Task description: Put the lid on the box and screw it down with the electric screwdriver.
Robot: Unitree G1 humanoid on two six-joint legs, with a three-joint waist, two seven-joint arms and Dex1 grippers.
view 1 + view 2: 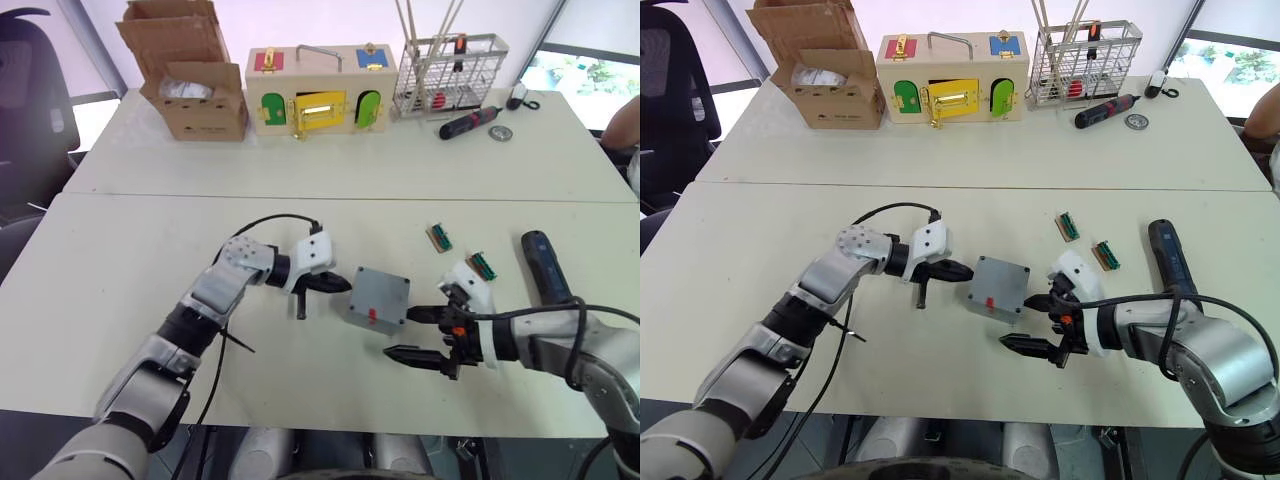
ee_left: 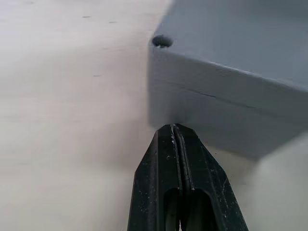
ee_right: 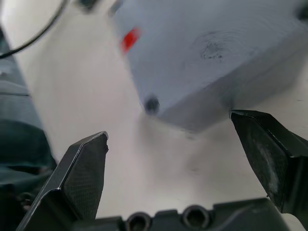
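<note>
Worktop (image 1: 150, 290): two pale tables pushed together, seam running 9 to 3 o'clock across the scene.

Wooden box with coloured doors (image 1: 316, 98) and brown cardboard box (image 1: 195, 85) stand at the far edge, about 12 and 11 o'clock from the grey box; wire basket (image 1: 445, 75) at 1 o'clock, with the red-and-black screwdriver (image 1: 470, 122) lying just in front of it.

Electric screwdriver (image 1: 543, 265) lies flat at 3 o'clock of the box, beyond the right forearm, untouched.

Box (image 1: 378, 299) sits near the front centre with the lid (image 1: 1002, 282) on top of it, red mark facing the near side.

Left claw (image 1: 333, 286): fingers pressed together, holding nothing; tips at the box's 9 o'clock wall, just beside it; contact cannot be confirmed.

Right claw (image 1: 415, 335): spread wide, empty; at 4 o'clock of the box, one finger (image 1: 424, 315) near its corner, the other lying further toward the near edge.

Two small green connectors (image 1: 439, 238) lie at 1 to 2 o'clock.
</note>
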